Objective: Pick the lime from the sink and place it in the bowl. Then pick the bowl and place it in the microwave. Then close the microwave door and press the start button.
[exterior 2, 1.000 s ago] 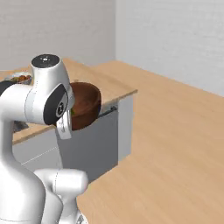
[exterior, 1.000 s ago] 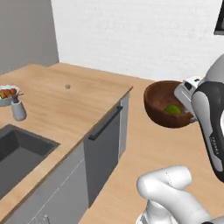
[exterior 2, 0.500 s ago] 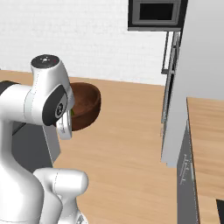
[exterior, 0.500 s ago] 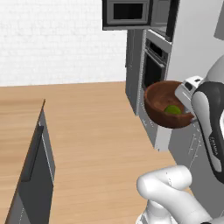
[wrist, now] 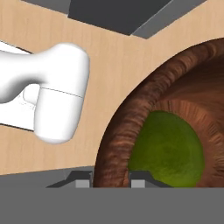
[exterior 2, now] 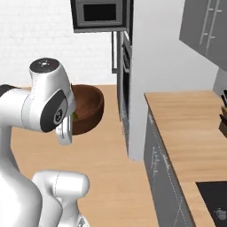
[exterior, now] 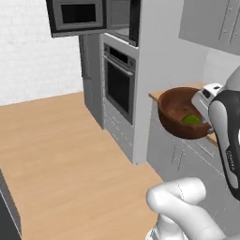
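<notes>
- The arm carries the bowl [exterior: 183, 114] up in the air, clear of the floor and beside the end of the worktop [exterior 2: 186, 117], with the lime [exterior: 191, 120] lying in its bottom.
- In the hand view the pincer [wrist: 108, 180] is nearly closed, one tip outside and one tip inside the bowl's rim, so I judge it is pinching the wall of the bowl; the lime sits right against the inside tip.
- The microwave [exterior: 119, 18] is high on the wall above the oven [exterior: 118, 82], and the microwave door [exterior: 77, 16] stands swung out to the side, so the cavity looks reachable.
- The step now, as I read it, is getting the bowl up and into that cavity. A rim grip holds the load off to one side, so I would keep the bowl level and move slowly; a tilt could roll the lime out.
- The bowl hangs well below the microwave; it needs lifting above the cavity floor before going forward, or its bottom may catch the sill.
- I would steer wide of the open door's edge and the tall cabinet [exterior: 159, 70] corner.
- Set it down flat on the turntable before letting go.
</notes>
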Tool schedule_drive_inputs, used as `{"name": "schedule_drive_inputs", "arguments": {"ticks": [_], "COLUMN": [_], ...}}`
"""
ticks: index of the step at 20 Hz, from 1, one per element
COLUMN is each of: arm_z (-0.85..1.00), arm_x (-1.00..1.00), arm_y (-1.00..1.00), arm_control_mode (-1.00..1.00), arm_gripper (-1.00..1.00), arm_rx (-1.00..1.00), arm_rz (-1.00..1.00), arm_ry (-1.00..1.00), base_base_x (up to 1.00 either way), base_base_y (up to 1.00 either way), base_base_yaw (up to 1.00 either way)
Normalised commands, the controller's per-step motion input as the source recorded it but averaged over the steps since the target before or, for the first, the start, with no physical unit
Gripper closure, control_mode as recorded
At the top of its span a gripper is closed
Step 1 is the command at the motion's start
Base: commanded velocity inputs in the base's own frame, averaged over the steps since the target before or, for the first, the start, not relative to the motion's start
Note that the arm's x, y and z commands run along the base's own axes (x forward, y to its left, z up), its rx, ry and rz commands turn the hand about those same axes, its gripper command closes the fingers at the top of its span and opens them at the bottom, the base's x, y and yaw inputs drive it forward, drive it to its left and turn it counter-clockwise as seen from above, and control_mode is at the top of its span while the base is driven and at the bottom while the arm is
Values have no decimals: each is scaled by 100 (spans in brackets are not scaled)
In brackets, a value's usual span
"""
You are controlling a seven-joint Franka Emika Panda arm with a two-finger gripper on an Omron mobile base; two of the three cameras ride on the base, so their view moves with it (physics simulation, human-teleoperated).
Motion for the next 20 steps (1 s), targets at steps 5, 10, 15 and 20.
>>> {"name": "schedule_drive_inputs", "arguments": {"ticks": [5,10,15,20], "arm_z": [0,0,0,0], "arm_x": [0,0,0,0], "arm_y": [0,0,0,0], "arm_control_mode": [100,100,100,100], "arm_gripper": [100,100,100,100], "arm_rx": [0,0,0,0], "arm_rz": [0,0,0,0], "arm_ry": [0,0,0,0], "base_base_x": [100,100,73,58], "base_base_y": [42,34,37,60], "base_base_yaw": [-26,-23,-22,-24]}}
